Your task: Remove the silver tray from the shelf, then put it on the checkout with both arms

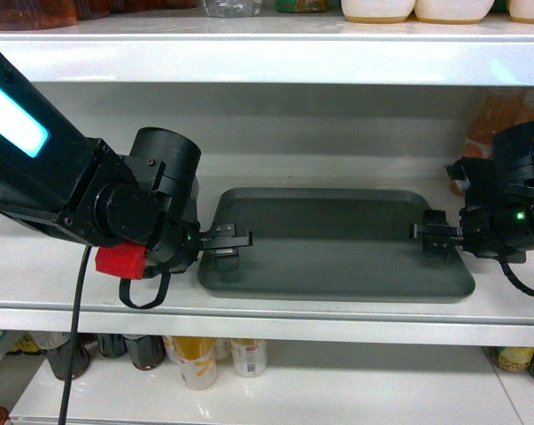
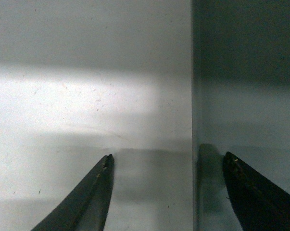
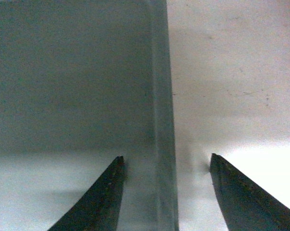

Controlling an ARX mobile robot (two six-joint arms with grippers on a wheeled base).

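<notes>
Tray position: the flat, matte grey-green rectangular tray (image 1: 337, 243) lies on the white glossy metal shelf (image 1: 267, 305), long side facing front, between the two arms.
Left gripper: the black left gripper (image 1: 224, 241) meets the tray's left short edge. In the left wrist view its jaws stand wide apart, one thin dark finger (image 2: 89, 197) over bare shelf (image 2: 87, 96) and the other over the tray (image 2: 245, 96), the rim running up between them.
Right gripper: the black right gripper (image 1: 437, 237) meets the tray's right short edge. Its jaws are also spread wide, one finger (image 3: 99, 202) over the tray floor (image 3: 72, 72), the other over white shelf (image 3: 231, 72), straddling the rim without closing on it.
Counts: one tray, two arms, each with one small green light; three shelf boards in sight.
Hard to see: whether any finger touches the tray cannot be told. Bottles and jars (image 1: 205, 359) on the lower board are dim and partly cut off; containers (image 1: 382, 9) on the top board are cropped by the frame. The right arm's housing runs off the edge.
</notes>
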